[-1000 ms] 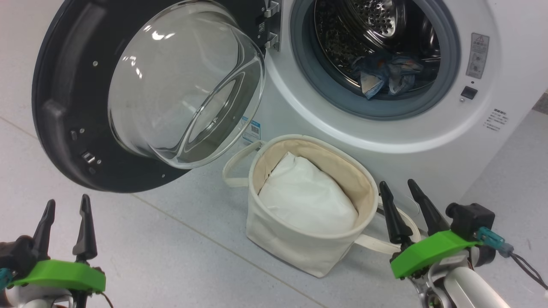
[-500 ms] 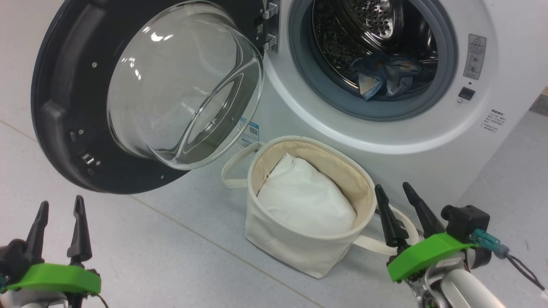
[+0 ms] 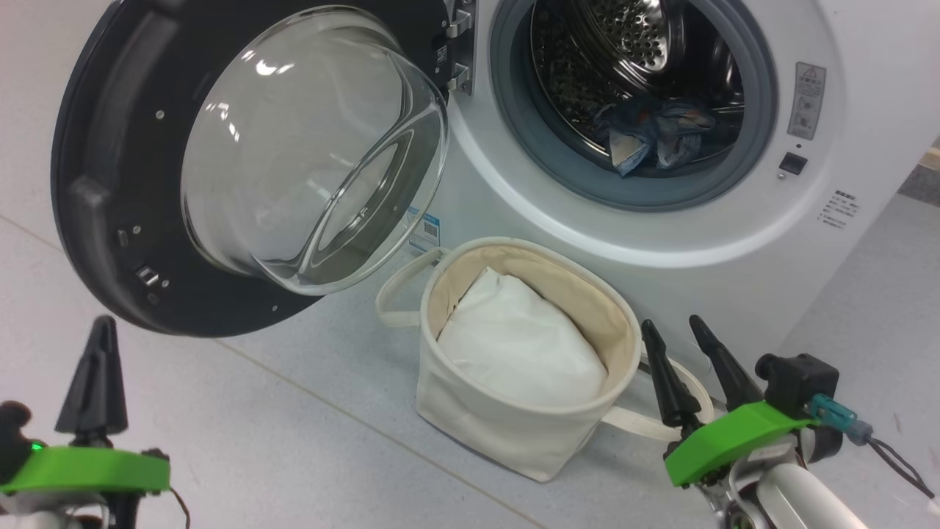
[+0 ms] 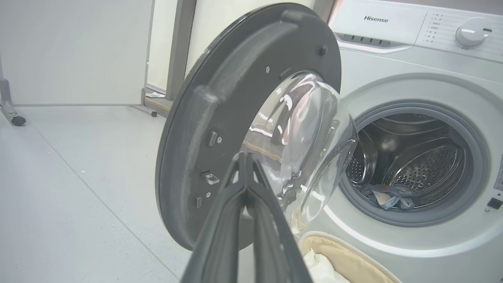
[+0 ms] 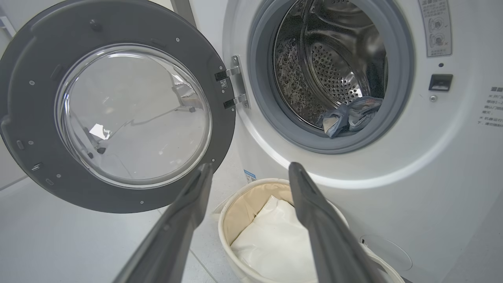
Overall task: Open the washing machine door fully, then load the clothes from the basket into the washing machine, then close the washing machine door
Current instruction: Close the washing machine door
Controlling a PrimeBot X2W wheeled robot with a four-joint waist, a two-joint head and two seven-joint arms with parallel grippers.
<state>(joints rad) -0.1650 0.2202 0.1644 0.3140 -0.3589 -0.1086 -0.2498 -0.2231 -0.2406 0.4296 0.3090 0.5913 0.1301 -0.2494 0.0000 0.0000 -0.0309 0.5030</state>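
We find the washing machine door (image 3: 95, 184) swung wide open, left of the washing machine (image 3: 661, 242), its glass bowl bulging toward us. Clothes (image 3: 650, 139) lie low in the drum (image 3: 639, 37), behind the grey ring (image 3: 558, 173). Basket (image 3: 499, 433) stands on the floor (image 3: 294, 441) just below the opening, w/ a white bundle (image 3: 521, 345) inside. Left gripper (image 3: 101, 327), low at left: fingers pressed together, nothing btwn them, apart from the door. Right gripper (image 3: 670, 325), just beside the basket's right rim: fingers spread, empty.
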